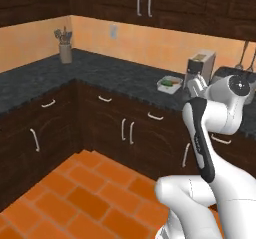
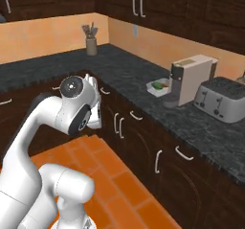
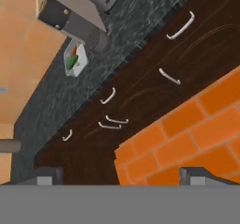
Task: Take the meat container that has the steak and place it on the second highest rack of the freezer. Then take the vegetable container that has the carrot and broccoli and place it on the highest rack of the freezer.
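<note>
The gripper (image 3: 121, 175) stands spread wide and empty, its 2 light grey tips at the bottom of the hand view, aimed across the brick floor (image 3: 187, 134) at the lower cabinet doors (image 3: 140, 96). Nothing is held, and the task looks to be partway: an approach toward the counter (image 2: 158, 103), with the vegetable container not yet lifted and no freezer among these views.

One container (image 2: 158, 86) sits on the counter just beside the coffee machine (image 2: 190, 79), on its left as the right base view shows it. It is a shallow white tray with green and an orange streak inside, which fits the carrot and broccoli; at this size I cannot separate the 2 vegetables, so that reading is probable, not certain. The same tray shows in the left base view (image 1: 169, 84) and the hand view (image 3: 75, 59). I cannot pick out a steak container.

Since the steak container looks to be gone from the counter already, the next move calls for driving the base up to the vegetable tray, before reaching. When the vegetable tray is taken, the hand must rise well above the counter edge and come in clear of the coffee machine.

The counter is dark speckled stone running round a corner, over dark wood cabinets with pale curved handles. A toaster (image 2: 221, 97) stands beyond the coffee machine and a utensil jar (image 2: 91, 42) sits far along the counter by the orange wall.
</note>
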### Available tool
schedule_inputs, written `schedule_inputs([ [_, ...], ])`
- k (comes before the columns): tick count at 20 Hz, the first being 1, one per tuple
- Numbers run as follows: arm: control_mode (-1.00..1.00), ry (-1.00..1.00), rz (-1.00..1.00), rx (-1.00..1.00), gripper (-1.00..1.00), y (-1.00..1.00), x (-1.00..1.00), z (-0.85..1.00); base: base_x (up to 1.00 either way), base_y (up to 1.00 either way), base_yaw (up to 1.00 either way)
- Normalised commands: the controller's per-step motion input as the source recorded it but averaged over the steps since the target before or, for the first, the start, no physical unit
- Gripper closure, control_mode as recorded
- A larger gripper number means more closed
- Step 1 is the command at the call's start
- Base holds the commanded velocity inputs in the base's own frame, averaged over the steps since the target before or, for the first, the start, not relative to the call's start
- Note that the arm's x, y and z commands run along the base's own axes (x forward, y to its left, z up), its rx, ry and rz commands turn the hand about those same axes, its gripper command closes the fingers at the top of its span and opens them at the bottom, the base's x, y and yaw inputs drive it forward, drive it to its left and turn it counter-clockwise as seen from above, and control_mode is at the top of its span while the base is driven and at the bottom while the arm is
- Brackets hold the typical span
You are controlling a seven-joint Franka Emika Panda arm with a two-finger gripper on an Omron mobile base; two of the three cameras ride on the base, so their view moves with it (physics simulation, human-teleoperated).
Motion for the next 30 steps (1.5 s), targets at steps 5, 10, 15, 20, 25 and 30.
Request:
schedule_inputs([
  [5,1.0,0.0,0.0,0.0,-1.0,0.0,0.0,0.0,1.0,0.28,-0.57],
  [10,1.0,0.0,0.0,0.0,-1.0,0.0,0.0,0.0,1.0,0.47,-0.53],
  [15,1.0,0.0,0.0,0.0,-1.0,0.0,0.0,0.0,0.68,0.64,-0.28],
  [20,1.0,0.0,0.0,0.0,-1.0,0.0,0.0,0.0,0.58,0.49,-0.23],
  [25,1.0,0.0,0.0,0.0,-1.0,0.0,0.0,0.0,0.79,0.02,-0.24],
  [30,1.0,0.0,0.0,0.0,-1.0,0.0,0.0,0.0,0.65,0.05,-0.21],
])
